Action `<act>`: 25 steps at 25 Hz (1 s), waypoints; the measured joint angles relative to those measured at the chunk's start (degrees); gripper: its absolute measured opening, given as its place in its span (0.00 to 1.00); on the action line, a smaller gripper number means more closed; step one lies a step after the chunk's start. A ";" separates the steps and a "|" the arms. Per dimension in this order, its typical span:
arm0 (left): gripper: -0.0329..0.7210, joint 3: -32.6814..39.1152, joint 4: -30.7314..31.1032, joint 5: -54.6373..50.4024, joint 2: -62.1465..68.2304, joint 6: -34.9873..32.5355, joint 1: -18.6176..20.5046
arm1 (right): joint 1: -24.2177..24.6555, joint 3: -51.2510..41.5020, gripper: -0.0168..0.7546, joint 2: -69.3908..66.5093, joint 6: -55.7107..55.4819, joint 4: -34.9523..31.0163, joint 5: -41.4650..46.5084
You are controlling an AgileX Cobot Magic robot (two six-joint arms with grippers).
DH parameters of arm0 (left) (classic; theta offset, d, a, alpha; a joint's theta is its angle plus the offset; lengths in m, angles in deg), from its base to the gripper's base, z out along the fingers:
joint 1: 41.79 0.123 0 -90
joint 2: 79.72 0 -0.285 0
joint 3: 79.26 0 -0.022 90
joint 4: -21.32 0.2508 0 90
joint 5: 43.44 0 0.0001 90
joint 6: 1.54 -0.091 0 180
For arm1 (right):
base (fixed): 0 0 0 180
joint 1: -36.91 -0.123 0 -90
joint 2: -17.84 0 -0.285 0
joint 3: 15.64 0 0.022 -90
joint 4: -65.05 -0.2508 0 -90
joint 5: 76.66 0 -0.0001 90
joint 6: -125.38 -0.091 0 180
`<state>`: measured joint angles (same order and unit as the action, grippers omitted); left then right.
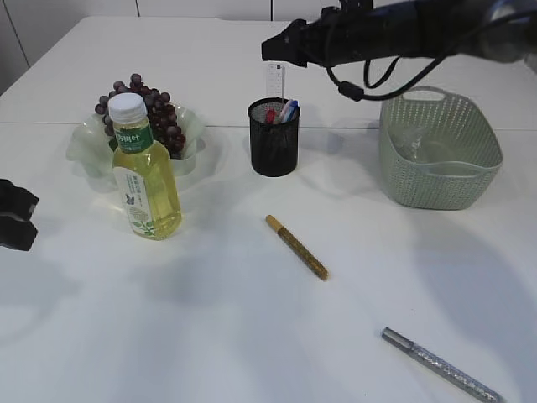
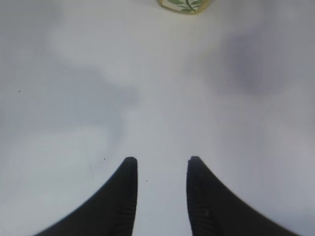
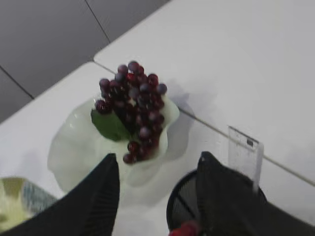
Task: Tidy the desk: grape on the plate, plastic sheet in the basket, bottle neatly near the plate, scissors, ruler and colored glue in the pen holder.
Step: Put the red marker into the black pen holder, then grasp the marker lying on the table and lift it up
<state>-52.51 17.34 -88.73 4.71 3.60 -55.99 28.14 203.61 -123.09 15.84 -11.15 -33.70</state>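
Note:
The grapes (image 1: 147, 113) lie on the pale green plate (image 1: 84, 143); they also show in the right wrist view (image 3: 135, 110). The yellow-drink bottle (image 1: 144, 172) stands upright in front of the plate. The black mesh pen holder (image 1: 274, 143) holds a clear ruler (image 1: 275, 82) and red-handled scissors (image 1: 270, 114). A gold glue pen (image 1: 296, 246) and a silver glue pen (image 1: 440, 365) lie on the table. The plastic sheet (image 1: 415, 144) lies in the green basket (image 1: 440, 180). My right gripper (image 3: 157, 160) is open, above the pen holder. My left gripper (image 2: 160, 162) is open over bare table.
The white table (image 1: 252, 336) runs to the front edge. A seam crosses it behind the plate and pen holder. My right arm (image 1: 394, 34) stretches over the basket from the right. The bottle's base (image 2: 187, 5) shows at the top of the left wrist view.

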 joint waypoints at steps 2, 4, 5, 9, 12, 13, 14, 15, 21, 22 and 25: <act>0.37 0.00 0.00 0.41 0.00 0.00 0.00 | -0.35 0.00 0.54 4.46 -13.68 14.89 1.47; 0.37 0.00 0.00 1.22 0.00 0.00 0.00 | -1.26 0.00 0.53 8.67 -24.95 30.51 4.87; 0.37 0.00 0.00 1.38 0.00 0.00 0.00 | -1.76 0.12 0.52 10.59 -30.15 37.17 6.82; 0.37 0.00 0.00 1.60 0.00 0.00 0.00 | -3.40 0.48 0.51 14.21 -46.03 53.43 19.15; 0.37 0.00 0.00 1.64 0.00 0.00 0.00 | -3.73 0.38 0.47 14.58 -53.81 59.27 26.60; 0.37 0.00 0.00 1.73 0.00 0.00 0.00 | -3.73 -0.20 0.47 15.03 -55.53 60.65 27.10; 0.37 0.00 0.00 1.73 0.00 0.00 0.00 | -3.73 -1.22 0.46 15.70 -57.20 61.81 27.22; 0.37 0.00 0.00 1.73 0.00 0.00 0.00 | -3.73 -2.51 0.45 16.77 -58.35 62.72 27.34; 0.37 0.00 0.11 1.73 0.00 0.00 0.00 | -4.16 -13.79 0.45 26.19 -60.75 66.63 27.71; 0.37 0.00 0.11 1.73 0.00 0.00 0.00 | -4.58 -16.81 0.45 28.28 -60.90 67.78 27.71; 0.37 0.00 0.11 1.73 0.00 0.00 0.00 | -5.84 -26.99 0.45 34.48 -60.90 70.84 27.71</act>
<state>-52.51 17.45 -87.00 4.71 3.60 -55.99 22.30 176.61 -88.62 -45.06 59.69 -5.99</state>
